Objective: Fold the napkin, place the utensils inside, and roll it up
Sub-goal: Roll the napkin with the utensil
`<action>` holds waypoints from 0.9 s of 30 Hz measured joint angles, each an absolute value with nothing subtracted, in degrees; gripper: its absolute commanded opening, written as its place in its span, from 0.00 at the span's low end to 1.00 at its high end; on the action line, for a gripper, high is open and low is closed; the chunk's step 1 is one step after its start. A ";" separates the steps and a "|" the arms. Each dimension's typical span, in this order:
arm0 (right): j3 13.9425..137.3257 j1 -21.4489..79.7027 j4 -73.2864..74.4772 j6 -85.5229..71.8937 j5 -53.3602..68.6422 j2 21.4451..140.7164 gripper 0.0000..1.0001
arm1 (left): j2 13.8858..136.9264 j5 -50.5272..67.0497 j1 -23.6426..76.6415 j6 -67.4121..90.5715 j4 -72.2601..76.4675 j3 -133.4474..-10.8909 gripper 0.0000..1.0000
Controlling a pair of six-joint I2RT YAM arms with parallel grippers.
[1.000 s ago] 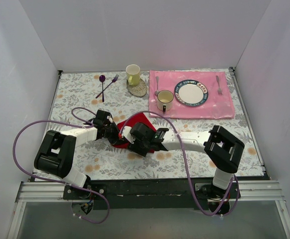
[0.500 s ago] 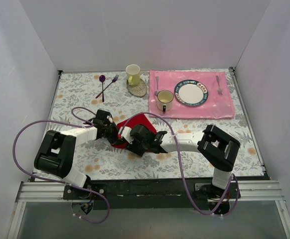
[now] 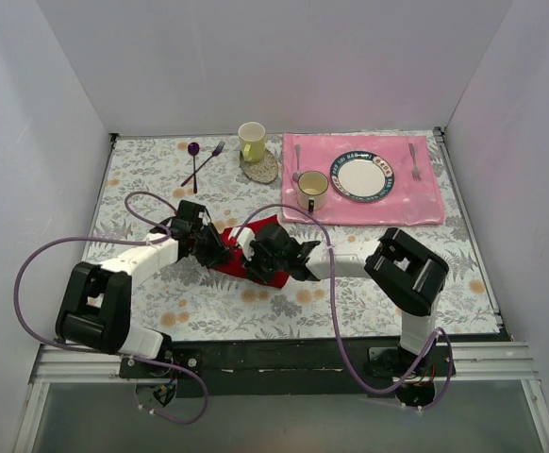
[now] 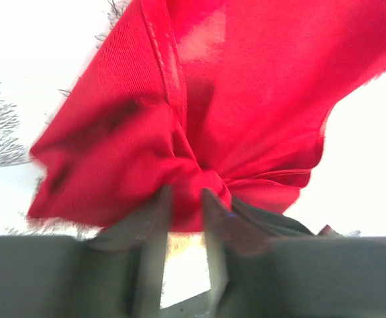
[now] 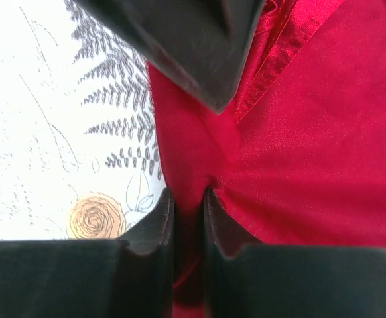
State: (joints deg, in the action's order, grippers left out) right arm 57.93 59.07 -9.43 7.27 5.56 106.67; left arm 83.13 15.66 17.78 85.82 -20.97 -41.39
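The red napkin [image 3: 263,228] lies bunched on the floral tablecloth between my two grippers. My left gripper [image 3: 219,255] is at its left edge. In the left wrist view its jaws [image 4: 183,197] stand a little apart, with a gathered fold of napkin [image 4: 246,99] at the tips. My right gripper [image 3: 254,260] faces it from the right. In the right wrist view it [image 5: 188,197] is shut on a puckered pinch of napkin [image 5: 312,132]. The left gripper's dark fingers [image 5: 193,46] hang just ahead. The utensils are in plain view.
A purple spoon-and-fork pair [image 3: 201,160] and a yellow mug [image 3: 251,141] on a coaster stand at the back. The pink placemat [image 3: 425,198] carries a plate [image 3: 361,176], a cream mug [image 3: 311,190] and silver cutlery [image 3: 414,160]. White walls enclose the table.
My right gripper has closed on the napkin's fold. The left gripper's jaws have parted slightly. Both grippers have moved a little farther from the arm bases.
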 measured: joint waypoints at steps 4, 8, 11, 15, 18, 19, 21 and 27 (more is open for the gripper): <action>58.37 56.55 -11.22 5.08 12.53 107.94 0.04 | 77.41 10.68 17.76 84.55 -26.24 -44.91 0.40; 58.76 53.91 -13.85 2.92 20.23 109.78 0.01 | 72.95 7.86 17.74 83.79 -28.49 -48.18 0.37; 58.48 51.55 -17.02 0.54 27.35 111.44 0.01 | 71.66 7.90 17.76 83.50 -28.97 -48.27 0.36; 58.08 48.86 -21.39 -3.42 36.71 113.89 0.01 | 71.40 10.66 17.74 83.31 -28.08 -44.99 0.39; 57.87 47.33 -24.67 -6.92 43.68 116.44 0.01 | 71.40 13.08 17.74 83.31 -27.94 -42.44 0.41; 57.84 46.83 -25.58 -7.97 45.93 117.21 0.01 | 71.40 13.85 17.74 83.29 -27.86 -41.89 0.42; 57.84 45.98 -26.65 -9.72 49.39 118.43 0.01 | 71.44 15.11 17.74 82.83 -27.88 -41.60 0.43; 57.91 44.42 -26.72 -12.62 55.51 120.20 0.01 | 71.40 15.11 18.24 81.80 -28.32 -41.67 0.49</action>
